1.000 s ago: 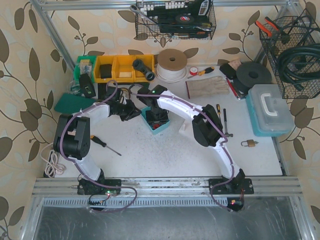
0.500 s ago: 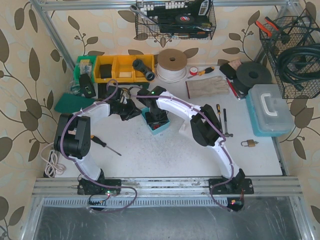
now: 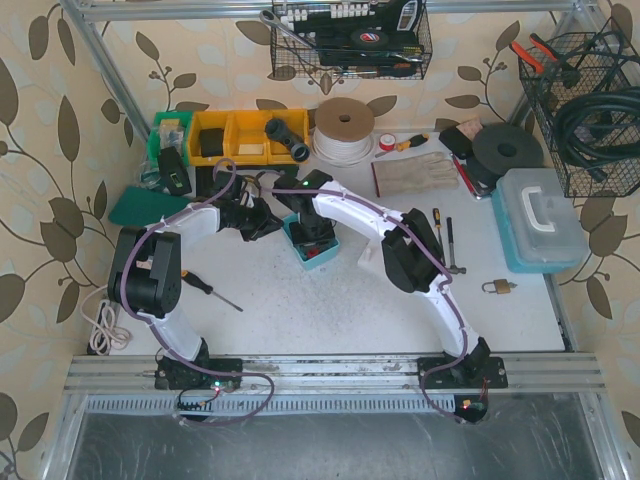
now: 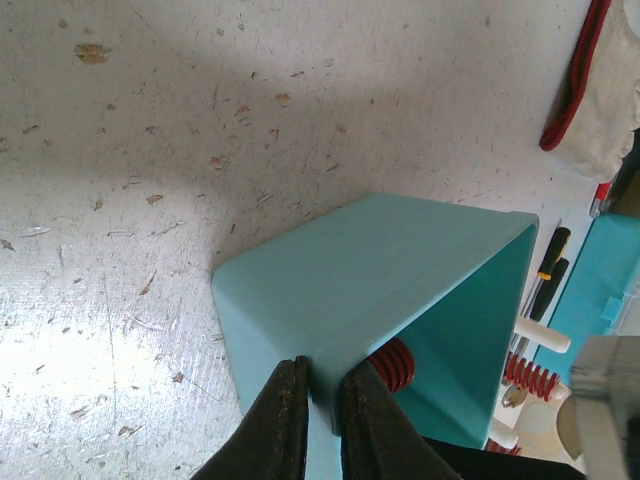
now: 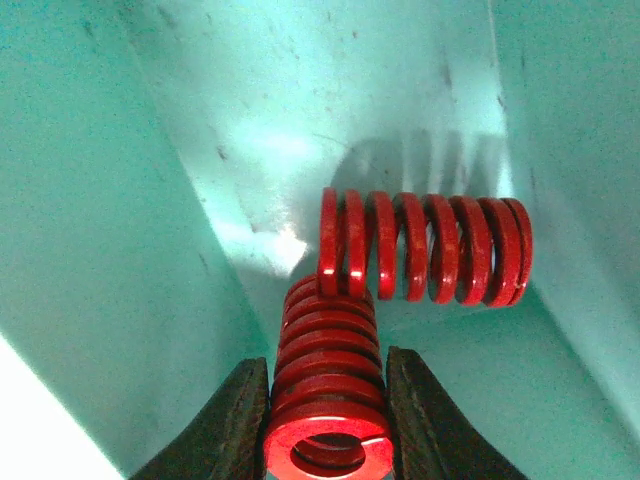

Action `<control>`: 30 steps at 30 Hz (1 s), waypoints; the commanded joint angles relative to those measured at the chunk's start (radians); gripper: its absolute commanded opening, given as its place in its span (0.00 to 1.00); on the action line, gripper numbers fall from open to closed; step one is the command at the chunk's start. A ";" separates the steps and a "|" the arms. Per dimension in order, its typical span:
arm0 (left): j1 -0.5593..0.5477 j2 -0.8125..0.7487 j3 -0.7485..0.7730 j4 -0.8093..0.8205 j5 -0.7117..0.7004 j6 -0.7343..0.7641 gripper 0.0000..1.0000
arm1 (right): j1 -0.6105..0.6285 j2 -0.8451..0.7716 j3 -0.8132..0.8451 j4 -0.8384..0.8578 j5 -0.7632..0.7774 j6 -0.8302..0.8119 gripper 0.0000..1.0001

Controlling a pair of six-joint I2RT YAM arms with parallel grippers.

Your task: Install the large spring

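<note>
A teal bin [image 3: 322, 256] sits mid-table between the two arms. My left gripper [image 4: 322, 372] is shut on the bin's near wall [image 4: 370, 270], one finger outside and one inside. Just past the inner finger shows a red spring [image 4: 392, 362]. My right gripper [image 5: 327, 360] is down inside the bin [image 5: 120, 250], its fingers pressed on both sides of a large red spring [image 5: 328, 400] that points end-on at the camera. A second red spring [image 5: 425, 248] lies crosswise on the bin floor, touching the far end of the held one.
Smaller red springs [image 4: 528, 378] on white posts stand beyond the bin. A screwdriver [image 3: 212, 289] lies front left and a padlock [image 3: 497, 288] at the right. A blue case [image 3: 538, 220], gloves [image 3: 415, 175], yellow bins [image 3: 235, 137] and a cord roll [image 3: 344, 130] line the back.
The right gripper's jaws have closed in onto the spring. Both arms have barely shifted, and the left grip on the bin is unchanged.
</note>
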 commanded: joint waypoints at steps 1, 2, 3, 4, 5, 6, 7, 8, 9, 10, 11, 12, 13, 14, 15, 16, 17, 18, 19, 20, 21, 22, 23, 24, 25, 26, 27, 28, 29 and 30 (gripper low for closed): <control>0.000 0.011 0.019 -0.044 -0.048 0.015 0.15 | -0.010 -0.009 0.068 -0.019 0.019 -0.013 0.10; 0.000 0.009 0.022 -0.044 -0.049 0.015 0.15 | -0.012 -0.015 0.070 -0.016 0.023 -0.011 0.10; -0.002 0.008 0.025 -0.043 -0.049 0.015 0.15 | -0.014 -0.022 0.071 -0.013 0.025 -0.011 0.09; -0.003 0.006 0.029 -0.042 -0.047 0.015 0.15 | -0.016 -0.028 0.069 -0.009 0.026 -0.011 0.09; -0.004 0.005 0.033 -0.040 -0.045 0.015 0.15 | -0.019 -0.032 0.069 -0.009 0.026 -0.011 0.09; -0.005 0.002 0.037 -0.039 -0.042 0.015 0.15 | -0.021 -0.035 0.069 -0.009 0.025 -0.012 0.08; -0.006 0.000 0.040 -0.038 -0.038 0.012 0.15 | -0.022 -0.038 0.071 -0.011 0.026 -0.013 0.08; -0.006 -0.004 0.046 -0.033 -0.031 0.008 0.16 | -0.024 -0.044 0.074 -0.012 0.031 -0.016 0.07; -0.006 -0.008 0.051 -0.029 -0.024 0.002 0.16 | -0.025 -0.050 0.075 -0.013 0.038 -0.019 0.07; -0.006 -0.012 0.058 -0.023 -0.017 -0.004 0.17 | -0.027 -0.057 0.076 -0.012 0.039 -0.023 0.07; -0.008 -0.017 0.066 -0.019 -0.010 -0.012 0.18 | -0.031 -0.066 0.077 -0.012 0.038 -0.024 0.07; -0.008 -0.023 0.075 -0.017 -0.005 -0.017 0.20 | -0.035 -0.075 0.077 -0.009 0.035 -0.026 0.07; -0.008 -0.030 0.085 -0.016 -0.001 -0.023 0.21 | -0.039 -0.085 0.077 -0.005 0.028 -0.025 0.07; -0.008 -0.038 0.093 -0.017 0.002 -0.030 0.23 | -0.041 -0.095 0.077 -0.004 0.023 -0.024 0.07; -0.009 -0.046 0.099 -0.016 0.004 -0.034 0.25 | -0.043 -0.103 0.076 -0.005 0.014 -0.023 0.07; -0.010 -0.055 0.105 -0.015 0.007 -0.038 0.27 | -0.043 -0.111 0.078 -0.006 0.008 -0.021 0.06; -0.010 -0.063 0.108 -0.016 0.008 -0.042 0.31 | -0.044 -0.118 0.079 -0.008 0.003 -0.020 0.06; -0.010 -0.071 0.111 -0.015 0.009 -0.046 0.34 | -0.044 -0.125 0.082 -0.012 0.000 -0.020 0.06; -0.010 -0.081 0.112 -0.016 0.009 -0.049 0.36 | -0.044 -0.131 0.087 -0.018 -0.002 -0.020 0.06; -0.010 -0.090 0.112 -0.017 0.008 -0.051 0.39 | -0.044 -0.137 0.094 -0.025 -0.002 -0.020 0.06; -0.010 -0.099 0.111 -0.022 0.006 -0.053 0.43 | -0.044 -0.143 0.104 -0.038 -0.002 -0.020 0.06; -0.010 -0.106 0.112 -0.029 0.004 -0.052 0.47 | -0.046 -0.150 0.116 -0.052 -0.002 -0.020 0.06; -0.010 -0.112 0.114 -0.041 0.002 -0.050 0.55 | -0.047 -0.159 0.127 -0.069 0.000 -0.020 0.06; -0.010 -0.118 0.119 -0.058 -0.002 -0.043 0.62 | -0.048 -0.174 0.135 -0.081 0.003 -0.020 0.06; -0.009 -0.123 0.126 -0.078 -0.007 -0.032 0.67 | -0.052 -0.190 0.138 -0.097 0.006 -0.020 0.05; -0.010 -0.130 0.134 -0.103 -0.015 -0.018 0.71 | -0.057 -0.212 0.137 -0.109 0.007 -0.019 0.05; -0.009 -0.136 0.146 -0.129 -0.025 -0.001 0.75 | -0.063 -0.236 0.126 -0.118 0.008 -0.017 0.05; -0.010 -0.142 0.159 -0.162 -0.036 0.013 0.79 | -0.069 -0.261 0.111 -0.127 0.010 -0.017 0.05; -0.010 -0.145 0.175 -0.198 -0.051 0.048 0.81 | -0.076 -0.289 0.093 -0.135 0.015 -0.017 0.05; -0.010 -0.148 0.193 -0.235 -0.075 0.074 0.84 | -0.086 -0.316 0.072 -0.143 0.023 -0.017 0.05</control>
